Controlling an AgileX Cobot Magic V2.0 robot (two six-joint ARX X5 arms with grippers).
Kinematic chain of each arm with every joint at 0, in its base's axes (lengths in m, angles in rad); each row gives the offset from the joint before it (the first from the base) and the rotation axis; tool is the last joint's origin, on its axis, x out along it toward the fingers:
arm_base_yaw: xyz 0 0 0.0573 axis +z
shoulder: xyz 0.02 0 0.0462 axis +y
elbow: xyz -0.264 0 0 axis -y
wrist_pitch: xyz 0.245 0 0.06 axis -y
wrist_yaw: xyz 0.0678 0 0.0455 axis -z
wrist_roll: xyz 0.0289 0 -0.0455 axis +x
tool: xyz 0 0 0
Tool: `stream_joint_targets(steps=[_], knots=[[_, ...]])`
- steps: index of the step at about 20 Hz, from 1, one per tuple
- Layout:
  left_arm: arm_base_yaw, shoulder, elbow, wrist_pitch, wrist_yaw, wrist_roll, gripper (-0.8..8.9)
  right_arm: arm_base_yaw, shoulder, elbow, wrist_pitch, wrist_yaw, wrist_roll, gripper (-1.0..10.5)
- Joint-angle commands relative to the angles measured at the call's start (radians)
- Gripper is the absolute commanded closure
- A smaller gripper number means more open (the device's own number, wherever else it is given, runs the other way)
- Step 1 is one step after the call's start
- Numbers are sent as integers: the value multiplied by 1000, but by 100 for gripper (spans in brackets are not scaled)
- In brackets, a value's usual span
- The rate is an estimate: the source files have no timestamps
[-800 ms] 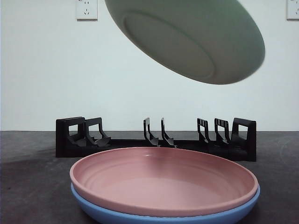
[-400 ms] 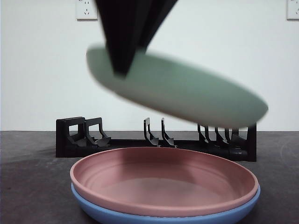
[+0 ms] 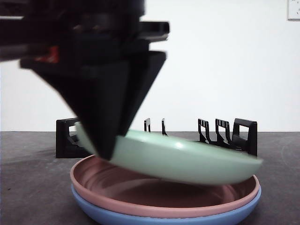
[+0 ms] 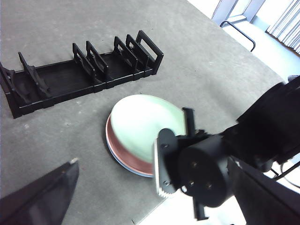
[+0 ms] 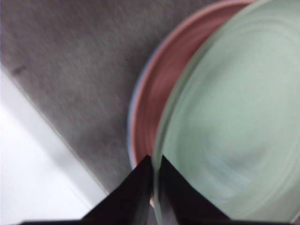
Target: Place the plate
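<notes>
A pale green plate (image 3: 187,161) hangs tilted just above a pink plate (image 3: 164,209), which is stacked on a blue plate (image 3: 164,219). My right gripper (image 3: 107,152) is shut on the green plate's left rim, big and dark in the front view. In the right wrist view the right gripper (image 5: 155,161) pinches the green plate (image 5: 234,131) over the pink plate (image 5: 154,103). My left gripper (image 4: 152,164) waits high above, open and holding nothing, looking down on the green plate (image 4: 143,124) and the right arm (image 4: 201,171).
A black slotted dish rack (image 3: 234,136) stands behind the plates with nothing in its slots; it is also visible from above as a long rack (image 4: 79,77). The dark table's edge (image 5: 56,140) runs close beside the stack.
The green plate has come down from high in the front view to just over the pink plate, flattening out. The right gripper has descended with it and now fills the upper left.
</notes>
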Motion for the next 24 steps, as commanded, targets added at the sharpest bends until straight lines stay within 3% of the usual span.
stream_joint_targets(steps=[1,4,8,14,17,20,24], knots=[[-8,1,22,12,-2,14,327,16,28,11,10,8,24,932],[-8,1,22,11,-2,14,327,16,28,11,0,8,36,923],[-8,1,22,11,-2,14,327,16,28,11,-7,7,43,800],[-8,1,22,11,-2,14,327,11,-20,12,-23,-8,84,496],[-8,1,22,12,-2,10,327,-3,-110,12,-23,-73,84,485],[-8,1,22,11,-2,5,327,-42,-209,12,-26,-74,77,485],[-8,1,22,6,-2,4,327,-179,-351,11,-84,-73,-1,486]])
